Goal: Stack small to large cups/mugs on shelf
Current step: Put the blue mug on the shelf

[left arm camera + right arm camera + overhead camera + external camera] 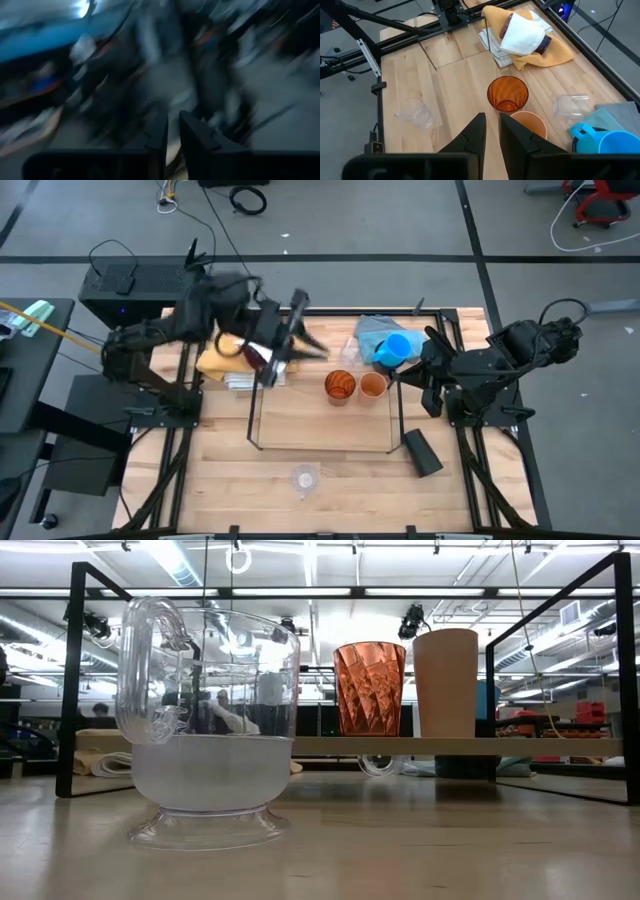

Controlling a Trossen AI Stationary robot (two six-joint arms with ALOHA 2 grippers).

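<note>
Nearest the low camera, a clear handled cup [208,730] stood in front of the shelf [322,448]. My left gripper [173,131] hung blurred above the shelf's back-left corner, fingers nearly together, nothing visibly between them. My right gripper [492,131] waited by the shelf's right end, narrowly parted and empty. Amber-orange tumbler [340,385] and small orange cup [373,385] stood side by side at the shelf's back edge; light-blue mug [397,350] sat behind them.

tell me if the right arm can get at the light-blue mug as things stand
Probably yes. The light-blue mug sits on a black cup at the blue cloth right beside the right gripper, nothing lying between them. Its jaws are nearly closed, so they would need to open first.
</note>
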